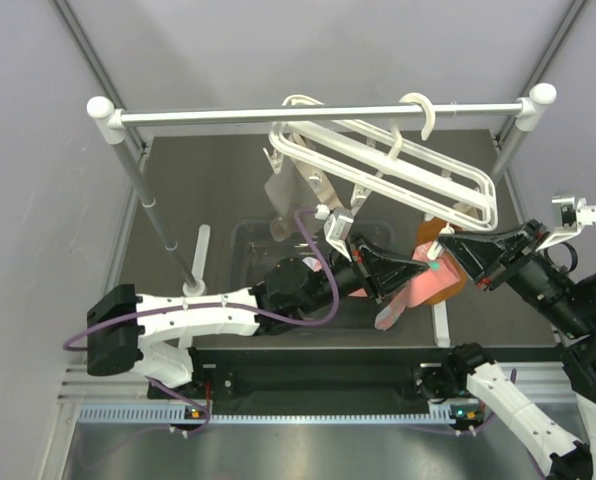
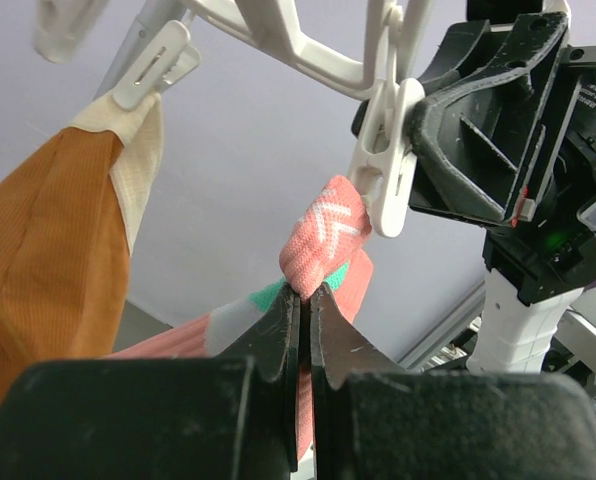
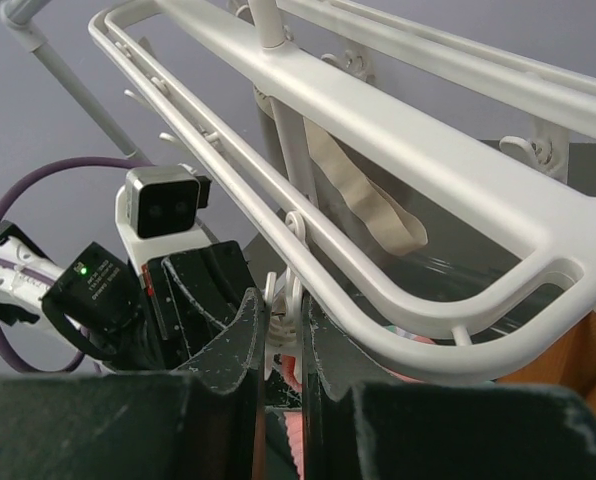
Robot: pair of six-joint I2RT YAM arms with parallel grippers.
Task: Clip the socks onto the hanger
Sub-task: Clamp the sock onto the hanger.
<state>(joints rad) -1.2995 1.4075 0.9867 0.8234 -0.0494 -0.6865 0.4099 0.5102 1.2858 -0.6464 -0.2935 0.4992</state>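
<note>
Two grippers work together at one clip [image 2: 386, 175], and each has its own job. Your left gripper [image 2: 306, 298] is fully closed on a fold of the sock [image 2: 318, 235]. The fold stands up from the fingertips like a short stiff tab, and the rest of the sock hangs down under the hand. I judge that you hold it so close to the edge for this reason: a short tab does not bend away when it enters the clip. I cannot tell if the fold has one sock in it or both.

The clip hangs from the hanger [image 3: 398, 140], just above the tab and a little to its right, very near but not yet around it. Your right gripper [image 3: 283, 310] is almost closed, with the top of this clip between its fingers, and its body lies against the far side of the clip as the left wrist sees it. It seems to squeeze the clip so that the mouth opens, and it also stops the clip from swinging. Whether the mouth is open enough I cannot tell.

Left of your left hand, an orange cloth [image 2: 48, 240] already hangs from another clip, so that place is taken.

For the next move, I think the tab must go up and slightly right into the mouth before the right gripper lets go. If the clip shuts early, it may catch only the edge, and the sock may slip out.
</note>
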